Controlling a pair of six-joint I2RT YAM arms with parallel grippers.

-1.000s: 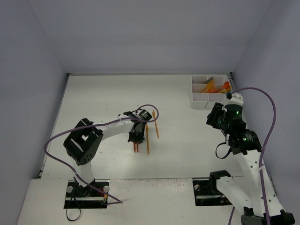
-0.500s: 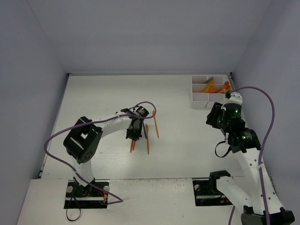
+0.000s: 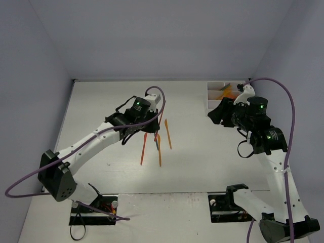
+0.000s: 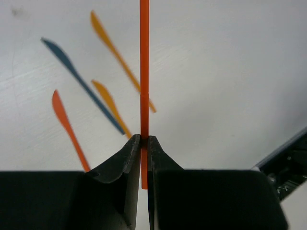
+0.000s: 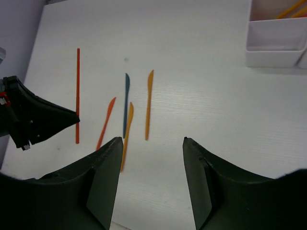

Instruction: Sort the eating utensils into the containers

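My left gripper [image 4: 144, 138] is shut on a thin red utensil [image 4: 144, 72], seen edge-on and held above the table; the same red utensil [image 5: 77, 86] shows in the right wrist view, gripped near its lower end. Below it lie a blue knife [image 4: 81, 81], two orange knives [image 4: 120, 57] [image 4: 110, 103] and a red knife [image 4: 64, 120]. In the top view the left gripper [image 3: 144, 130] hangs over this cluster. My right gripper [image 5: 151, 140] stands open and empty to the right, near the white containers [image 3: 215, 105], which hold several orange utensils [image 3: 230, 93].
Grey walls close in the white table on the left, back and right. The container tray [image 5: 276, 57] sits in the back right corner. A purple cable [image 3: 276, 83] arcs over the right arm.
My left gripper closed on the red utensil and lifted it off the table, the arm swinging up and back. My right gripper moved left toward the tray and opened a little wider.
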